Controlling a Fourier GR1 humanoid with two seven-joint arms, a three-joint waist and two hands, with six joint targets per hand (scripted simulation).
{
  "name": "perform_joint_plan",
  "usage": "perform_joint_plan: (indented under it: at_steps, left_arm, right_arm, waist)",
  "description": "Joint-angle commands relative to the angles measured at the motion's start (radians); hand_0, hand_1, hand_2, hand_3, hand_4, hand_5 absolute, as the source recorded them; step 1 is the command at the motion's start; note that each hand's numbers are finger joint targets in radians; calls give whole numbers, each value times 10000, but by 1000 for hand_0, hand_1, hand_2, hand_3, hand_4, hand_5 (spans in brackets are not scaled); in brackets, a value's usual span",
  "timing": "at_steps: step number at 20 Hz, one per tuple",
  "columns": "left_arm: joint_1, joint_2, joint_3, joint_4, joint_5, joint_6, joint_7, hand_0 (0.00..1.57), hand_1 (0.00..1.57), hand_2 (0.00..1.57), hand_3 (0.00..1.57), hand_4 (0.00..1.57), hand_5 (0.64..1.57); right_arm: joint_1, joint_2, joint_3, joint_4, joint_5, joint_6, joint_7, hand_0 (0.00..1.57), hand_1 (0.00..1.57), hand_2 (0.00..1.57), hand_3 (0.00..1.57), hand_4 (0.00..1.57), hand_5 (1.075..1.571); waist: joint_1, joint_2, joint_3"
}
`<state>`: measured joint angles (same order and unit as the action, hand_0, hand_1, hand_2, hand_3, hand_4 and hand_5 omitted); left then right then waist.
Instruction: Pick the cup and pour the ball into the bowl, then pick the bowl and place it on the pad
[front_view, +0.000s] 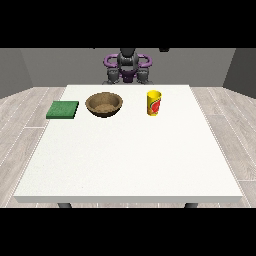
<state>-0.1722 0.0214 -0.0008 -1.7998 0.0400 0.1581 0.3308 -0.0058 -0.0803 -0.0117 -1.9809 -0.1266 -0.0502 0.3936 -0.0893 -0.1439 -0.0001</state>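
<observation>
**Front view: cup, bowl and pad on the table, both hands almost wholly out of view**

We see the white table (125, 160) from across its near edge, with the robot (127, 66) small at the top of the view, behind the far edge. Three things lie in a row on the far part of the table. At the view's left lies the green pad (63, 110), flat and square, close to the left edge. Just right of it, apart from it, stands the brown bowl (104, 104), upright with its mouth open towards us. Further right, well apart from the bowl, stands the yellow cup (154, 102) with a red mark on its side, upright. We cannot tell whether a ball lies inside the cup; its inside is hidden.

The robot hand at the view's left (113, 76) and the robot hand at the view's right (144, 75) are both almost wholly out of view, with only dark tips showing at the view's top edge, behind the table's far edge, touching none of the three things. Neither has hold of anything; how their fingers lie we cannot tell.
</observation>
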Motion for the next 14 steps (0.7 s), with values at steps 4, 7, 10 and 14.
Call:
perform_joint_plan:
  at_steps: [4, 7, 10, 14]
  left_arm:
    - [-1290, 195, 567, 1228, -155, -240, -2658, 0, 0, 0, 0, 548, 1526]
    - [-1374, 251, 520, 1872, -605, -147, -3508, 0, 0, 0, 0, 566, 1507]
    - [-1616, 529, 1136, 2930, -347, -419, -4903, 0, 0, 0, 0, 528, 1491]
    - [-1103, 193, 872, 4322, -610, -473, -5991, 0, 0, 0, 0, 307, 1480]
  right_arm:
    - [-1203, 268, -235, 796, 115, 145, -2181, 0, 0, 0, 87, 712, 1545]
    - [-1542, 160, -609, 1287, -66, 263, -2653, 0, 0, 0, 0, 683, 1539]
    - [-1751, 0, -855, 1397, -259, 495, -3121, 0, 0, 0, 0, 692, 1551]
    - [-1338, -495, -1327, 1803, -804, 1292, -3527, 0, 0, 0, 0, 683, 1553]
  waist:
    - [-12, 3022, 0]
    - [30, 3570, 3]
    - [-183, 4276, -2]
    - [-473, 3952, -1]
